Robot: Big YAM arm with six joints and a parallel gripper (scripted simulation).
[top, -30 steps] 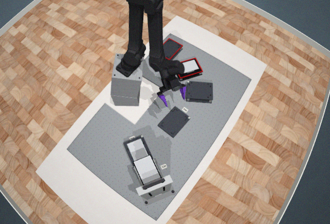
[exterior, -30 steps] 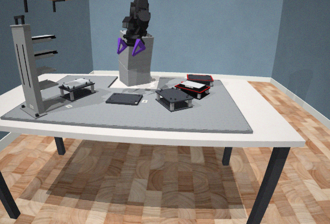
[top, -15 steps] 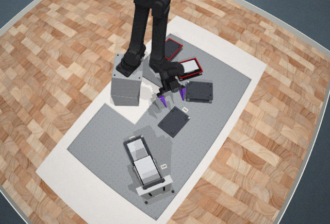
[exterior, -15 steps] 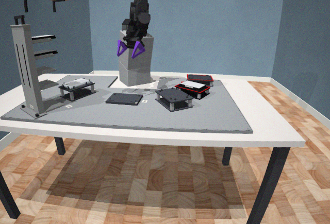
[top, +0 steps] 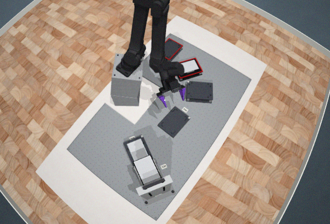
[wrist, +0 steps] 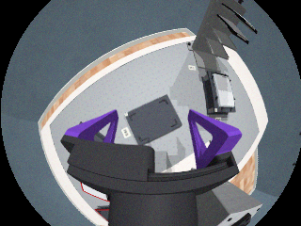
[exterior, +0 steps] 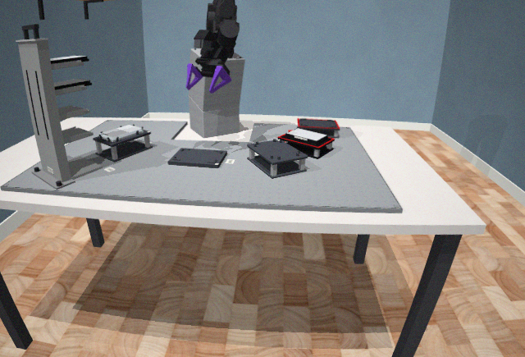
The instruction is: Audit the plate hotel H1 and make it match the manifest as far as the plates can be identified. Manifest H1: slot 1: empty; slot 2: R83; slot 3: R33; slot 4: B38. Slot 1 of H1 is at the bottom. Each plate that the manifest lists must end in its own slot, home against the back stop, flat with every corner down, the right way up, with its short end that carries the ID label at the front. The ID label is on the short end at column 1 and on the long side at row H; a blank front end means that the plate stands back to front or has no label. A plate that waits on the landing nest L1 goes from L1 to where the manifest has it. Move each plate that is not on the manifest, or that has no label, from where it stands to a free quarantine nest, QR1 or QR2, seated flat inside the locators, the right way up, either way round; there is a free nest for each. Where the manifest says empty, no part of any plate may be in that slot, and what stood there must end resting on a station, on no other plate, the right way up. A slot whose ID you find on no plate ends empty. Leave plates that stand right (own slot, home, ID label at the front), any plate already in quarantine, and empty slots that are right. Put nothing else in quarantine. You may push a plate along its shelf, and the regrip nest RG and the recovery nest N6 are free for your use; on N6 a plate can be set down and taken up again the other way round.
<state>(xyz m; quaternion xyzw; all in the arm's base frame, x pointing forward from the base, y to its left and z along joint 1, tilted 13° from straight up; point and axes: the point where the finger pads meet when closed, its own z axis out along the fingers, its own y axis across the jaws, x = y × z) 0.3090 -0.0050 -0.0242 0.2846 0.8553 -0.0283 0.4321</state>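
From the wrist, the gripper hangs wide open with nothing between its purple fingers. Between them, down on the grey mat, lies a flat dark nest. Toward the far edge stands the plate hotel, a pale plate just before it.

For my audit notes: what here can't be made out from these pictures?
- Plate IDs: the tags by the nests are too small to read in the top view.
- Plate hotel slot contents: seen edge-on in the exterior view, cut off by the image edge in the wrist view.
- Nearer red-rimmed nest: partly hidden by the arm, top view.
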